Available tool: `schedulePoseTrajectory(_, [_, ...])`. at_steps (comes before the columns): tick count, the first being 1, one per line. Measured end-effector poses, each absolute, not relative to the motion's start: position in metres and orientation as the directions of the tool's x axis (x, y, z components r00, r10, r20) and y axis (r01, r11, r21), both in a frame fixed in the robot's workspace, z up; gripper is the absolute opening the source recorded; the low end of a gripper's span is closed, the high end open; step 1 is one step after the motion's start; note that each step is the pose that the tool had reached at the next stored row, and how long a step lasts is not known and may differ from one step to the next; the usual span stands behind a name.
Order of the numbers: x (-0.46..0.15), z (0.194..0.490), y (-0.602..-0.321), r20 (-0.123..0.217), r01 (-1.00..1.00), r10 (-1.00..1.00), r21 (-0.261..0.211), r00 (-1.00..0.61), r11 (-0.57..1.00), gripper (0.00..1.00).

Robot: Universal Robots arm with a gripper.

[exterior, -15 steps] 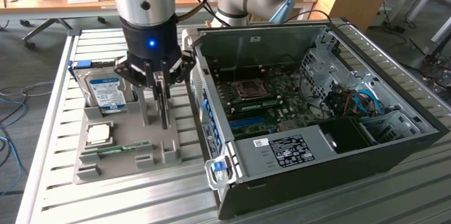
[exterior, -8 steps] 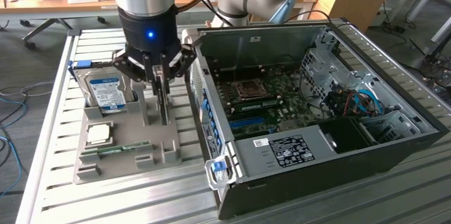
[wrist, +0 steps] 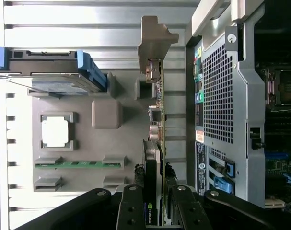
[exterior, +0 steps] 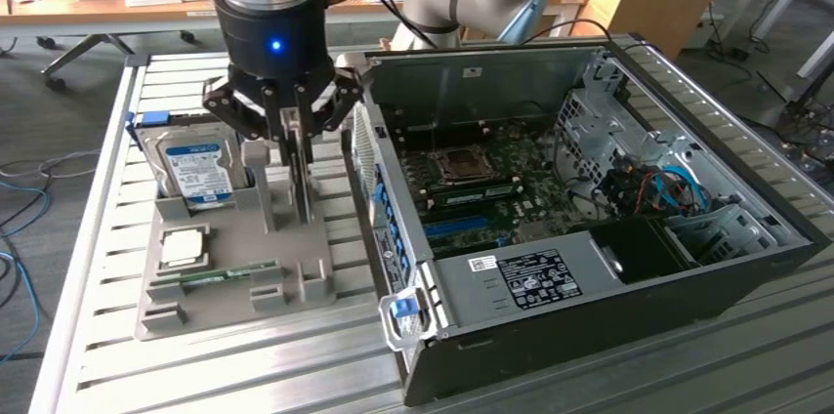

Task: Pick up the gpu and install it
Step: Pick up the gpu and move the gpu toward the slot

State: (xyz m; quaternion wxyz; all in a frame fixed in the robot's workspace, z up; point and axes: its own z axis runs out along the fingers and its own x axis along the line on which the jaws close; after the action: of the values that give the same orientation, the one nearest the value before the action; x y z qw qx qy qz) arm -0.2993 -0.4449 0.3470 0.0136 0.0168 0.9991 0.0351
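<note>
Green graphics card (wrist: 153,163), dark-faced, standing on edge at the grey tray (exterior: 234,287), towards the exterior view's left beside the computer case (exterior: 626,316). Pinched along its upper edge by the narrowed hand (wrist: 154,194). Probably light, stiff and fragile; best gripped by the board edges, clear of the contacts.

Probably a robotics lab: slatted metal bench (exterior: 261,375), opened computer case (exterior: 626,307), cluttered desks (exterior: 131,12) behind.

Matt plastic tray (exterior: 215,321), shiny metal gpu (wrist: 158,96) bracket (wrist: 155,38)
</note>
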Motion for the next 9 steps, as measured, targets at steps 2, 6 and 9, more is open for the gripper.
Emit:
schedulePoseTrajectory(2, [-0.299, 0.351, -0.445, -0.026, 0.033, 0.035, 0.071, -0.999, 0.997, 0.27])
schedulePoseTrajectory(6, [-0.299, 0.359, -0.445, -0.026, 0.033, 0.035, 0.071, -0.999, 0.997, 0.27])
schedulePoseTrajectory(9, [-0.299, 0.364, -0.445, -0.026, 0.033, 0.035, 0.071, -0.999, 0.997, 0.27])
